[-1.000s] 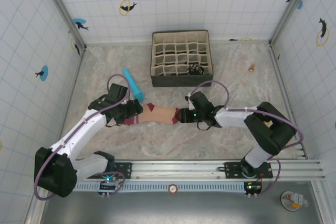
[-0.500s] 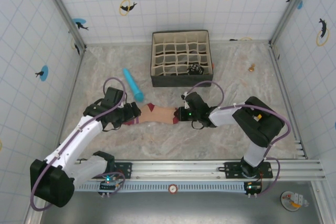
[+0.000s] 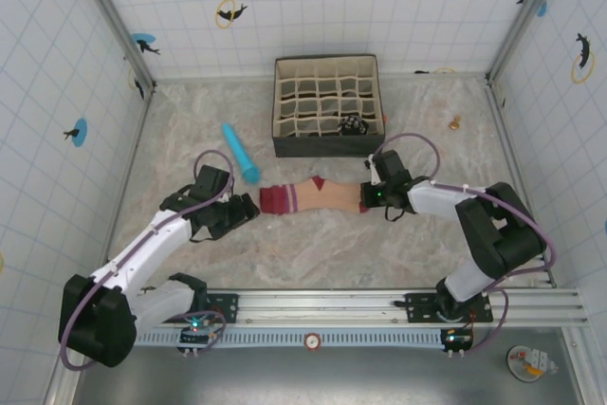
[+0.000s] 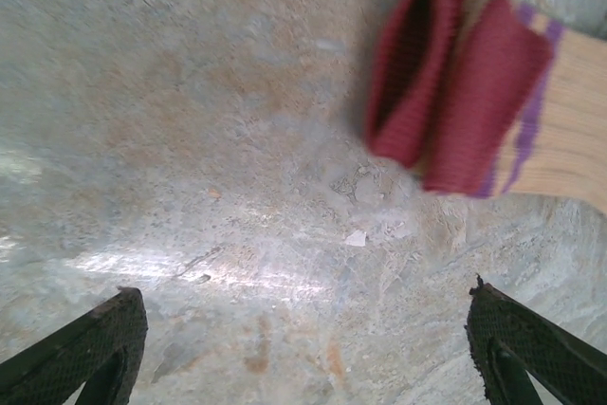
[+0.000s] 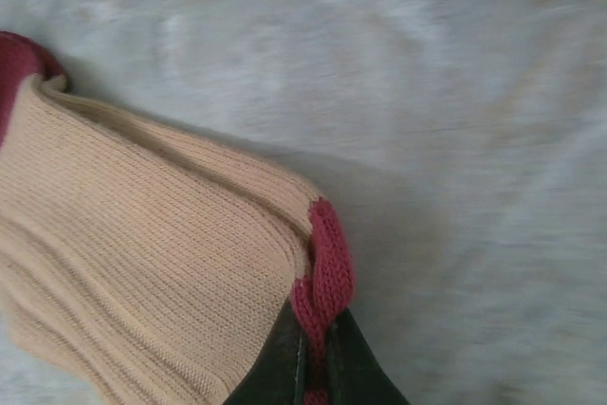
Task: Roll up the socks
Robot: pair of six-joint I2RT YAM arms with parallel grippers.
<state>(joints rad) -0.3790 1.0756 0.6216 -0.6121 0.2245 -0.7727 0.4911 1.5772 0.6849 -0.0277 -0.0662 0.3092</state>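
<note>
The peach sock (image 3: 318,198) lies flat and stretched left to right in the middle of the table, with its maroon striped cuff (image 3: 275,200) at the left end. My right gripper (image 3: 370,196) is shut on the maroon toe; in the right wrist view the toe seam (image 5: 327,277) is pinched between the dark jaws of the gripper (image 5: 318,372). My left gripper (image 3: 245,211) stands open just left of the cuff, not touching it. In the left wrist view the cuff (image 4: 455,92) lies ahead to the upper right, and bare table shows between the fingers of the gripper (image 4: 313,348).
A dark fabric organizer box (image 3: 327,146) with many cells stands behind the sock; a black-and-white bundle (image 3: 353,125) sits in one cell. A blue cylinder (image 3: 241,152) lies to the box's left. A small tan object (image 3: 455,123) rests at the far right.
The right gripper shut on the toe and drew the sock to the right, straightening it. The cuff slid out from under the open left gripper, which now stands just left of it.
</note>
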